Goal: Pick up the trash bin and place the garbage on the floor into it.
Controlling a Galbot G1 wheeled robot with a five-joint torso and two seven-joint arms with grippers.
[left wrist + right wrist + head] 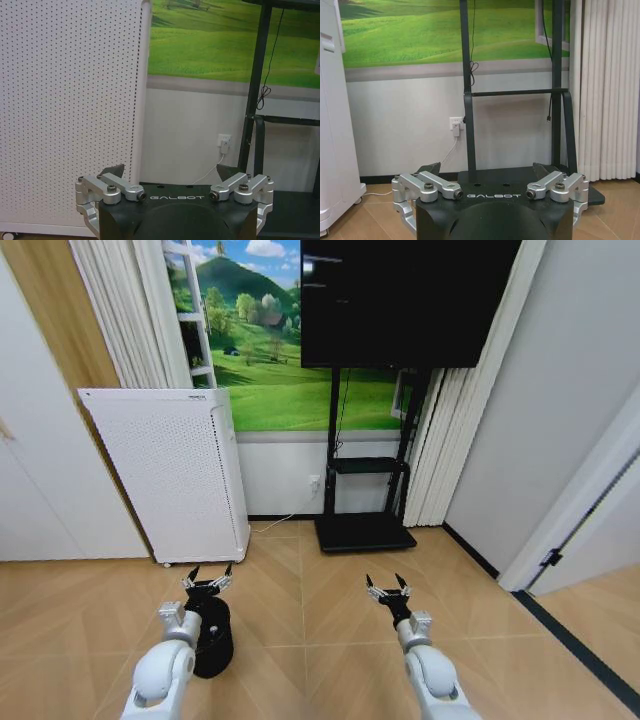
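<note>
The trash bin (214,638), small, black and round, stands on the wooden floor at the lower left, partly covered by my left forearm. My left gripper (208,579) hovers open just above and beyond its rim, holding nothing; in the left wrist view the left gripper (171,172) faces the wall. My right gripper (386,585) is open and empty over bare floor to the right of the bin, and the right gripper (487,170) points at the TV stand's base. The garbage is out of view.
A tall white perforated appliance (170,475) stands against the wall ahead on the left. A black TV stand (365,530) with a dark screen (400,300) is ahead in the centre, and a cable runs to a wall socket (455,123). Curtains and a doorway are at the right.
</note>
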